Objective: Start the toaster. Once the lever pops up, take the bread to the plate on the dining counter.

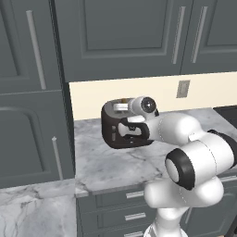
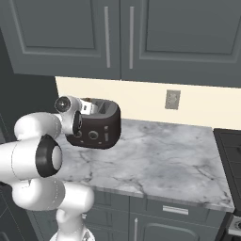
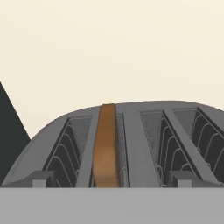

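The dark toaster point(image 1: 111, 127) point(image 2: 101, 127) stands at the back of the marble worktop, against the cream wall. My gripper point(image 1: 121, 107) point(image 2: 87, 107) hovers just over its silver slotted top, with the hand in front of its face. In the hand view the gripper point(image 3: 111, 179) is open, its fingertips point(image 3: 40, 178) set wide apart above the toaster point(image 3: 140, 131). The golden-brown bread point(image 3: 106, 148) stands upright in the second slot from the left, between the fingertips. A small pale slot right of the two knobs looks like the lever point(image 2: 107, 136); its height is unclear. The plate and the dining counter are out of view.
The marble worktop point(image 1: 115, 166) point(image 2: 160, 160) has grey drawers below and grey wall cabinets point(image 2: 117, 37) close above. A tall grey cabinet point(image 1: 28, 115) closes the left side. A wall socket point(image 2: 172, 99) sits right of the toaster, and a dark hob edge point(image 2: 230, 150) lies at far right.
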